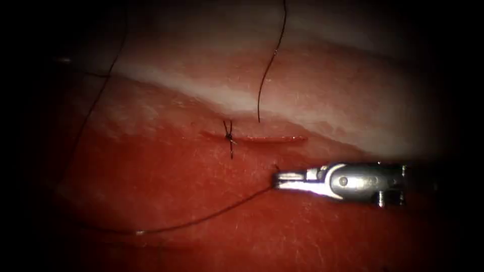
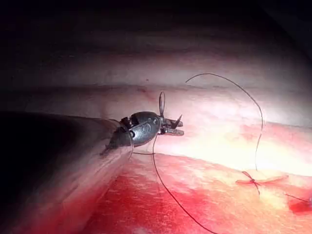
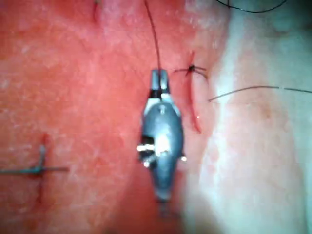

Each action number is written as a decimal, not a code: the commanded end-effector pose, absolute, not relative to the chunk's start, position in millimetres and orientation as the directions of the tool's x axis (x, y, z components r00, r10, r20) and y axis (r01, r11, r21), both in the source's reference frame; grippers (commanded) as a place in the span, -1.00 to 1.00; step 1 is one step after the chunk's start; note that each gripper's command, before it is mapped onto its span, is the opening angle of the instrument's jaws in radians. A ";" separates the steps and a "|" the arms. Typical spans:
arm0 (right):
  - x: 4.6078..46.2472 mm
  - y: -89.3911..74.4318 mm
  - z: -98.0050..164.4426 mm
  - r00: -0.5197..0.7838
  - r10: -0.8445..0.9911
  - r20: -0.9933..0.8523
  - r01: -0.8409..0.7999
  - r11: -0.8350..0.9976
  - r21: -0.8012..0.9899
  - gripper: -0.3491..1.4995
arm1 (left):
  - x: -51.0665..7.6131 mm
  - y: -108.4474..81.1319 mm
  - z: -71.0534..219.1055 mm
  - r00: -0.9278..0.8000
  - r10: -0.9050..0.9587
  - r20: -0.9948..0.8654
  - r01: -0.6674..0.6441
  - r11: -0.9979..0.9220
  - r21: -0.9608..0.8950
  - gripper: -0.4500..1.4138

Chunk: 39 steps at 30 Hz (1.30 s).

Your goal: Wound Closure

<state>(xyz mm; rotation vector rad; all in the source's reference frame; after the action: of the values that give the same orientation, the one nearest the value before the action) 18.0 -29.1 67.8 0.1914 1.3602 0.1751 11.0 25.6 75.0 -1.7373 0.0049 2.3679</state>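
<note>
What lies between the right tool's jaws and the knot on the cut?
In the endoscope view, bare tissue lies between the right tool and the knot.

The endoscope looks down from above and in front at the cut (image 1: 267, 138), fairly near. The right wrist camera faces along its shaft, very close beside the cut (image 3: 194, 109). The left wrist camera looks from farther off toward the cut (image 2: 261, 180). All three share its knot (image 1: 229, 136).
</note>
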 end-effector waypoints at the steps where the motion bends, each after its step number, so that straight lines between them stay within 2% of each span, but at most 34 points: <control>1: 18.8 -29.8 67.7 0.197 0.234 -0.952 -0.009 0.971 0.237 -1.00 | 10.8 26.1 75.5 -0.287 0.159 -0.945 -0.166 -0.980 -0.115 -1.00; 25: 21.7 -38.2 56.7 0.131 0.201 -0.971 0.060 0.976 0.210 -1.00 | 10.4 26.0 75.7 -0.295 0.164 -0.941 -0.165 -0.979 -0.118 -1.00; 26: 21.6 -38.0 56.8 0.124 0.203 -0.971 0.054 0.976 0.211 -0.51 | 10.4 26.0 75.7 -0.295 0.164 -0.941 -0.165 -0.979 -0.118 -1.00; 28: 21.1 -37.4 57.2 0.115 0.202 -0.973 0.042 0.977 0.208 -0.07 | 10.4 26.0 75.7 -0.295 0.164 -0.941 -0.165 -0.979 -0.118 -1.00; 29: 20.7 -36.8 57.6 0.115 0.201 -0.973 0.028 0.978 0.206 0.22 | 10.4 26.0 75.7 -0.295 0.163 -0.942 -0.165 -0.979 -0.118 -1.00; 30: 20.4 -36.3 58.0 0.115 0.200 -0.973 0.014 0.979 0.203 0.34 | 10.5 26.0 75.7 -0.295 0.163 -0.942 -0.165 -0.979 -0.118 -1.00; 31: 20.0 -35.8 58.4 0.119 0.193 -0.974 0.000 0.981 0.194 0.43 | 10.5 25.9 75.7 -0.295 0.163 -0.942 -0.165 -0.979 -0.118 -1.00; 33: 19.0 -34.4 59.4 0.118 0.186 -0.975 -0.024 0.983 0.184 0.47 | 10.5 25.9 75.7 -0.295 0.163 -0.942 -0.165 -0.979 -0.118 -1.00; 39: 16.9 -30.3 62.9 0.129 0.179 -0.975 -0.090 0.982 0.168 0.51 | 10.5 25.9 75.7 -0.295 0.163 -0.942 -0.165 -0.979 -0.118 -1.00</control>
<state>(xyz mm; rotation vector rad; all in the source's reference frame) 16.3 -30.5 62.2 0.0764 1.4274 0.1957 10.8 25.3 75.1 -1.7252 -0.0013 2.3754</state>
